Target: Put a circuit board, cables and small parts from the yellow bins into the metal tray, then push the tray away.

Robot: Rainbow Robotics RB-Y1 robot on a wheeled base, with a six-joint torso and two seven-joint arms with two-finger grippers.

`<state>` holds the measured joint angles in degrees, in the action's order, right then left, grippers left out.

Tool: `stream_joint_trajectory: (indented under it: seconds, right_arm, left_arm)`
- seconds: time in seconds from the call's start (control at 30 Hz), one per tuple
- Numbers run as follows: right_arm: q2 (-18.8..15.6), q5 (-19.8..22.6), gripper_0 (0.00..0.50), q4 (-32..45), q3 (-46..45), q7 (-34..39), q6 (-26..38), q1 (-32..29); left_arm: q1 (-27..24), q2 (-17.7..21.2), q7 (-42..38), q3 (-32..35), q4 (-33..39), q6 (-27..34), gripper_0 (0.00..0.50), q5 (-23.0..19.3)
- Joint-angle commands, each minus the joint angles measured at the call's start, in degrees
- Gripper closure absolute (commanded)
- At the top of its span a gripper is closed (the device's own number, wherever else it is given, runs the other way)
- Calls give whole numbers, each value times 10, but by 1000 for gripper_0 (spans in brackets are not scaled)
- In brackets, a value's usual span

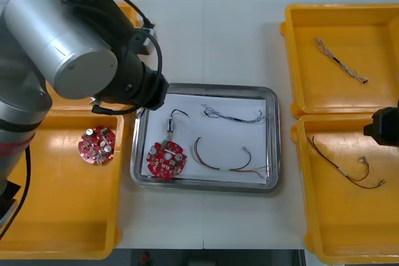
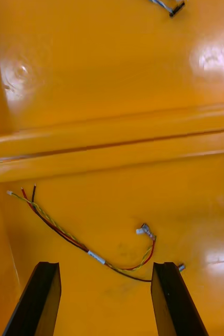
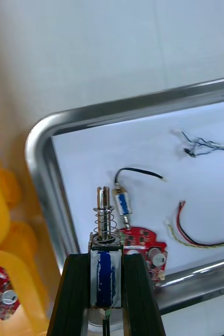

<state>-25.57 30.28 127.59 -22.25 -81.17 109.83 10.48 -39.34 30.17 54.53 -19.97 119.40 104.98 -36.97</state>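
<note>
My left gripper [image 3: 105,286] is shut on a small metal part [image 3: 105,218] with a spring and a blue body, held above the left end of the metal tray [image 3: 38,144]. The left arm's black wrist [image 1: 134,86] covers that tray corner. On the white inside of the tray [image 1: 272,147] lie a red circuit board [image 1: 166,158], another small metal part [image 1: 169,125] with a black lead, a blue and white cable [image 1: 234,115] and a red and yellow cable [image 1: 227,161]. My right gripper [image 2: 106,294] stands open over a red and yellow cable [image 2: 80,244] in a right bin.
A second circuit board [image 1: 96,145] lies in the near left yellow bin [image 1: 62,216]. The far right bin [image 1: 293,60] holds a twisted cable [image 1: 340,60]; the near right bin [image 1: 312,216] holds a dark cable [image 1: 346,169]. The right arm's black end [image 1: 381,126] sits at the right edge.
</note>
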Motion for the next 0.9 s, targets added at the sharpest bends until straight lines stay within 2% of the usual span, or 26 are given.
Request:
stream_joint_trajectory:
  seconds: [0.03,0.2,0.37,0.63,0.9]
  right_arm:
    - [-30,8,0,21,-18,8,2,-26]
    - [-38,12,0,15,-24,7,2,-43]
    - [-44,17,0,12,-29,4,2,-48]
    - [-46,24,0,0,-28,5,2,-50]
    - [-45,26,0,0,-27,8,2,-49]
  left_arm:
    - [-26,-27,-25,-49,21,-9,500,13]
    - [-26,-42,-38,-81,7,-22,499,27]
    - [-21,-48,-48,-115,-38,-87,499,44]
    - [-9,-55,-51,-147,-99,-159,499,81]
    - [6,-57,-52,-155,-139,-206,500,86]
